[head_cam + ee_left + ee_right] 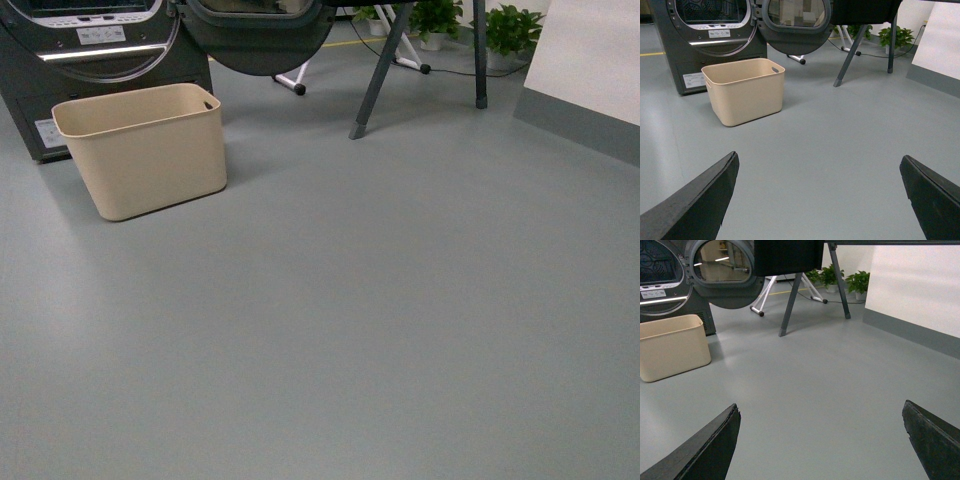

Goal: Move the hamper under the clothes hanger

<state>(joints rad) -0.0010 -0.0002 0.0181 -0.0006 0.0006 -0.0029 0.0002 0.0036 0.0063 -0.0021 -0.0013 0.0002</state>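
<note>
grey floor [400,300]: hamper [150,165] beside dryer [110,40], clothes hanger [381,70] apart.

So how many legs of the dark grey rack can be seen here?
2. On the clothes hanger, one slanted leg stands right of the hamper; the other leg is further right, near a potted plant. More legs may be hidden.
</note>
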